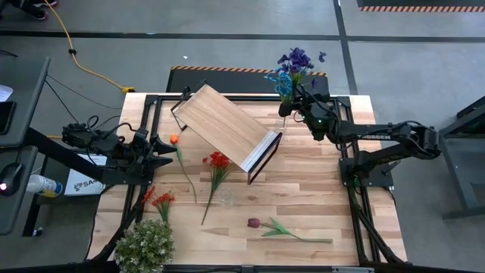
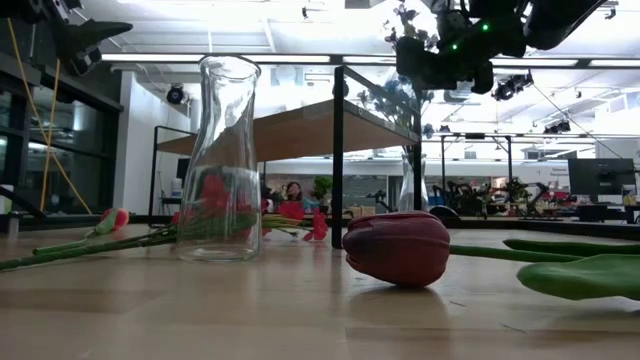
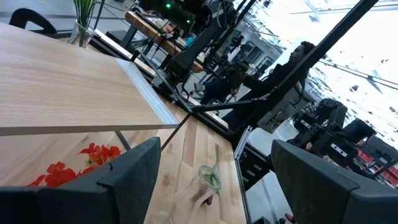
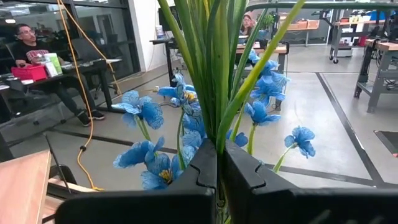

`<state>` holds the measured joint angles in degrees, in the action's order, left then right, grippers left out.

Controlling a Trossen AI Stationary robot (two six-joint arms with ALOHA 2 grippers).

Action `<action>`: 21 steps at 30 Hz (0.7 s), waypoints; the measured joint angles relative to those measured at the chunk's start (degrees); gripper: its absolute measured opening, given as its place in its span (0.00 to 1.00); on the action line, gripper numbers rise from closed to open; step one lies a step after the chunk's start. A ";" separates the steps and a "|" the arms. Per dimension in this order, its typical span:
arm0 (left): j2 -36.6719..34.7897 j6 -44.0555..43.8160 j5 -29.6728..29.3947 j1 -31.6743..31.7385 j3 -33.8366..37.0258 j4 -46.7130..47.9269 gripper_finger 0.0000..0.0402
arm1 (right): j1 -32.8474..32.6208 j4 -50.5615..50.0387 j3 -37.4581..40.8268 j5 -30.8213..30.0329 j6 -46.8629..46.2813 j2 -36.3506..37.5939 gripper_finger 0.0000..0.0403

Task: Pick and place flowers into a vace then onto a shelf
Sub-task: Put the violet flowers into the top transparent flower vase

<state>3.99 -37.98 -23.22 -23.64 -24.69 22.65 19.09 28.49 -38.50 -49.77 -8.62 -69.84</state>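
Up at the far edge of the table, the blue flowers [image 1: 292, 70] are pinched by their green stems in the right gripper [image 4: 217, 163], which is closed tight on them. Nearby sits the shelf [image 1: 224, 127], tilted. Red flowers [image 1: 218, 161] lie below it. The left gripper [image 3: 214, 171] hangs open beside the shelf.
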 joint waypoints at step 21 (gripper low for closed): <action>0.00 -1.55 0.04 0.00 0.00 -0.07 0.84 | 0.00 6.49 0.00 0.85 0.76 -7.81 0.00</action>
<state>3.99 -39.53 -23.18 -23.64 -24.69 22.59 19.09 34.98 -38.50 -48.92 -7.86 -77.66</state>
